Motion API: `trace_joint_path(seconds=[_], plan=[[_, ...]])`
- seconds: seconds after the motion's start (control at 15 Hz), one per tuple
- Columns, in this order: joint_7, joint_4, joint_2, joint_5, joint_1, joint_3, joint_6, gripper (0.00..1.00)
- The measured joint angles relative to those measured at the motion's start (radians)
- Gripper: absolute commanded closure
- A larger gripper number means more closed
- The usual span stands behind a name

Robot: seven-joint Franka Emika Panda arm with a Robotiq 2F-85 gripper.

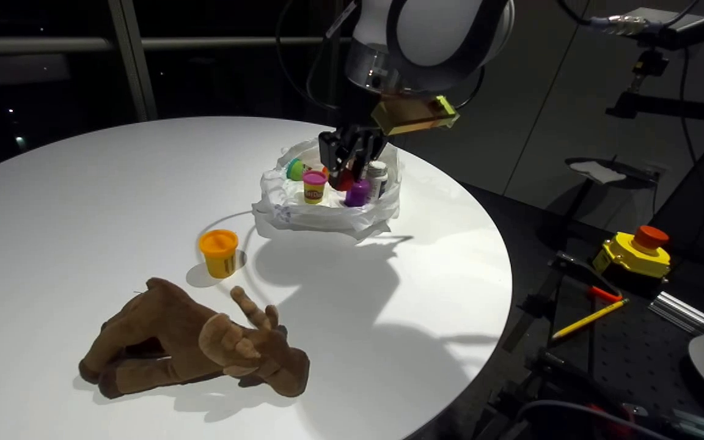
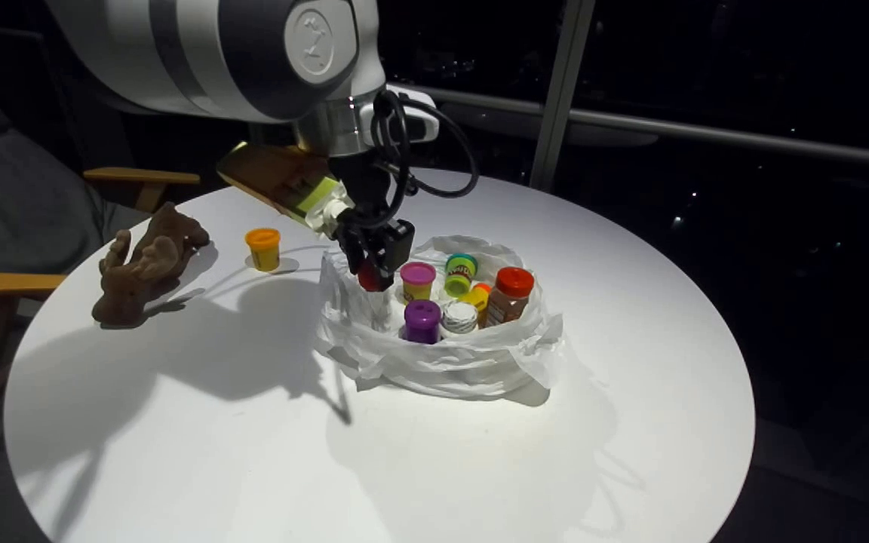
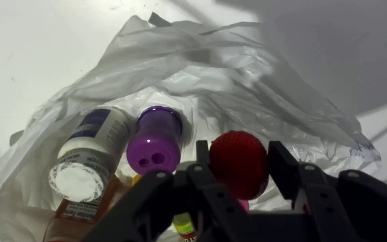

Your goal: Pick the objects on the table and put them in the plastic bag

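Note:
My gripper (image 3: 238,158) is shut on a red ball (image 3: 237,164), with a finger on each side of it. In both exterior views the red ball (image 1: 344,181) (image 2: 369,277) hangs just above the open white plastic bag (image 1: 327,219) (image 2: 442,369). In the bag are a purple container (image 2: 422,323), a white bottle (image 3: 91,148), a red-lidded jar (image 2: 510,294), a pink-lidded tub (image 1: 314,188), a green tub (image 2: 460,274) and a yellow tub (image 2: 477,297). An orange tub (image 1: 219,253) stands upright on the table. A brown plush moose (image 1: 175,336) lies on the table.
The round white table (image 2: 480,460) has its edge close behind the bag in an exterior view. Crumpled bag walls (image 3: 166,57) rise around the items. A chair (image 2: 12,283) stands beyond the table. An emergency stop button (image 1: 633,253) sits on a side stand.

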Motion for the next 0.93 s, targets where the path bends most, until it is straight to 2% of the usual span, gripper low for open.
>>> trace_joint_path(seconds=[0.2, 0.27, 0.4, 0.53, 0.93], plan=[[0.008, 0.045, 0.054, 0.0, 0.004, -0.001, 0.001, 0.04], [0.017, 0.058, 0.061, -0.007, 0.012, -0.011, 0.001, 0.01], [0.041, 0.074, 0.059, -0.021, 0.034, -0.036, 0.001, 0.0], [0.047, 0.084, 0.042, -0.022, 0.042, -0.032, -0.002, 0.0], [0.048, 0.132, -0.008, 0.03, 0.045, 0.098, -0.059, 0.0]])
